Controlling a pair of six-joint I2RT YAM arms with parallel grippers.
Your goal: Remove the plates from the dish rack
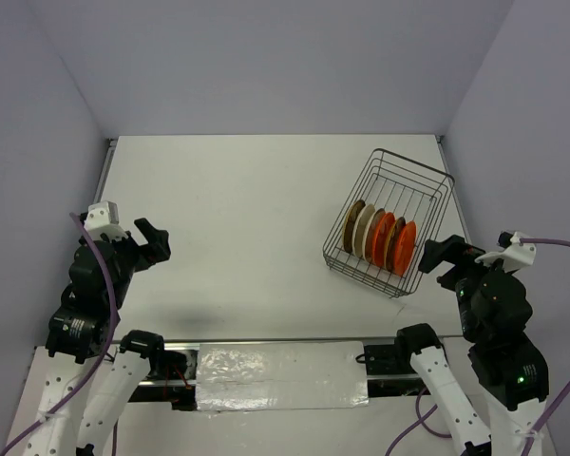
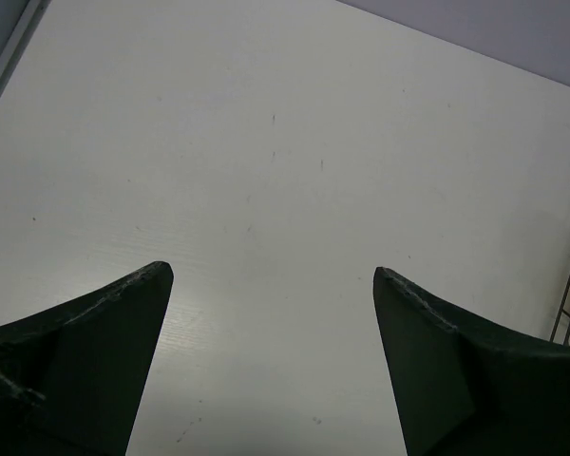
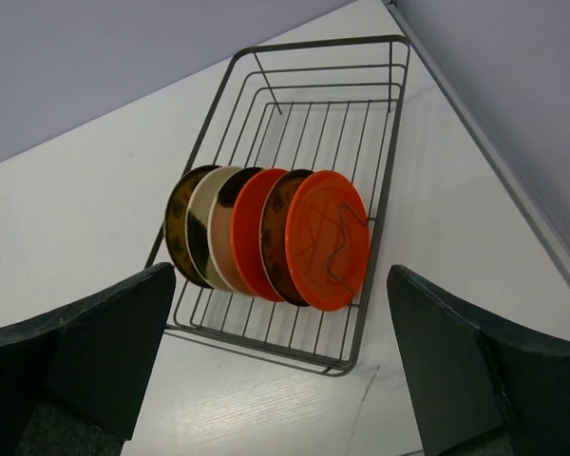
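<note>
Closest in are the two arms. The right hand (image 1: 437,258) has its fingers spread wide with nothing between them, and the left hand (image 1: 154,242) is the same: fully apart and holding nothing.

Biggest thing next is the white bench (image 1: 247,209). The wire dish rack (image 3: 313,44) sits on its right side, long axis running away from the arms and angled a bit to the right. The far half of the rack has nothing in it.

The plates (image 3: 266,237) stand on edge, packed in a row across the rack's width at its near end. I count six:
- two dark brown patterned plates, the far left one (image 3: 180,223) and one second from the right (image 3: 277,233)
- two plain orange plates, one in the middle (image 3: 250,228) and the end one (image 3: 328,237)
- two cream plates (image 3: 214,223) with dark patches

The part that matters is that the right hand is just beside the rack's near right corner. From its wrist cam, the row sits straight ahead between the fingers, with the end orange plate facing it. The left hand is well apart on the other side of the bench and sees only a sliver of wire at its frame edge. So I'd say the right arm goes first, probably for that end orange plate, coming down over its top rim. Nothing is unloaded yet.
</note>
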